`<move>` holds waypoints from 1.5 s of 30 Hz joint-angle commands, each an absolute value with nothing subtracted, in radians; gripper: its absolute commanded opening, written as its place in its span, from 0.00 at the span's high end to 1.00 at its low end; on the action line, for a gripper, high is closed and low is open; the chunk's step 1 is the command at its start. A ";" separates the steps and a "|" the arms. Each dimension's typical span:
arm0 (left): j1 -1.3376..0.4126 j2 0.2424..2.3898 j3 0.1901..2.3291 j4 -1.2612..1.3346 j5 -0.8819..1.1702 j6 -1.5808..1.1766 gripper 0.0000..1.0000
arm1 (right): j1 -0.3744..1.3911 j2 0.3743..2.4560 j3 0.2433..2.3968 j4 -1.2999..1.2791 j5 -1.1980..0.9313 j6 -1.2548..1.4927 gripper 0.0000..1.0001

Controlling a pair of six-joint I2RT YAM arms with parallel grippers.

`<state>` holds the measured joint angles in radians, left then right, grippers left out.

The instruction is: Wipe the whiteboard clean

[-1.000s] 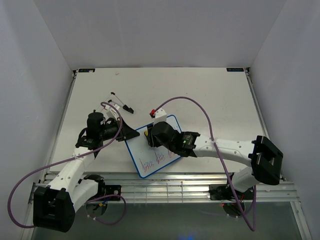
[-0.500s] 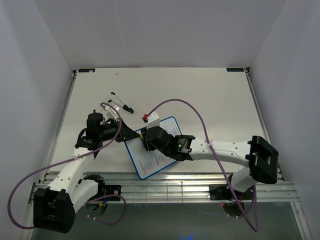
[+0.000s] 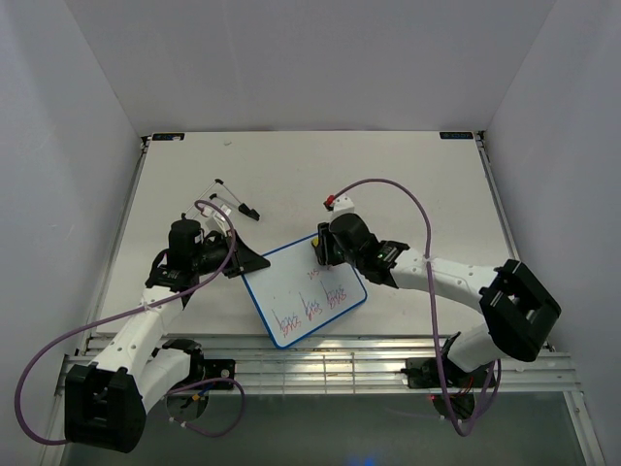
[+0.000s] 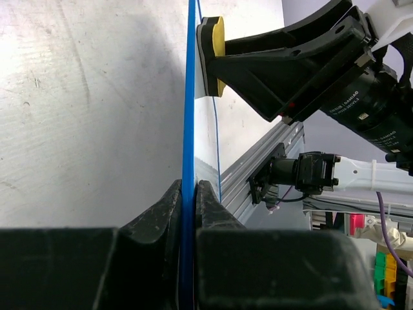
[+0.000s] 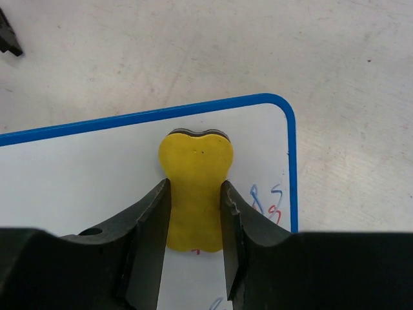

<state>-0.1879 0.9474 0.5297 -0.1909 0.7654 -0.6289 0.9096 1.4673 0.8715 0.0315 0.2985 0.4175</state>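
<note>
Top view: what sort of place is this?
Probably a lab robot cell: white walls box in a white table, with the left arm and right arm bolted to an aluminium rail.

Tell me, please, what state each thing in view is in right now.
whiteboard, partly blank, with red and blue scribbles on its near half.
yellow eraser, gripped, felt side against the whiteboard near a far corner.
left gripper, shut on the whiteboard's blue frame.
right gripper, shut on the yellow eraser.
</note>
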 commanded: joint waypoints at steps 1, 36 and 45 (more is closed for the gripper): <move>-0.210 0.927 0.532 -0.161 0.821 -0.555 1.00 | 0.951 1.502 0.905 0.052 0.117 0.425 0.68; -0.210 0.963 0.615 -0.229 0.819 -0.419 1.00 | 1.012 1.239 0.587 0.377 -0.025 0.373 0.69; -0.210 0.965 0.604 -0.233 0.784 -0.437 1.00 | 1.379 1.409 0.782 0.385 0.404 0.373 0.70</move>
<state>-0.2012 0.9825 0.5900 -0.2260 0.8227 -0.4831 1.3148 1.3521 0.6872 0.3656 0.1802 0.3672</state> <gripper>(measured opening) 0.177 0.392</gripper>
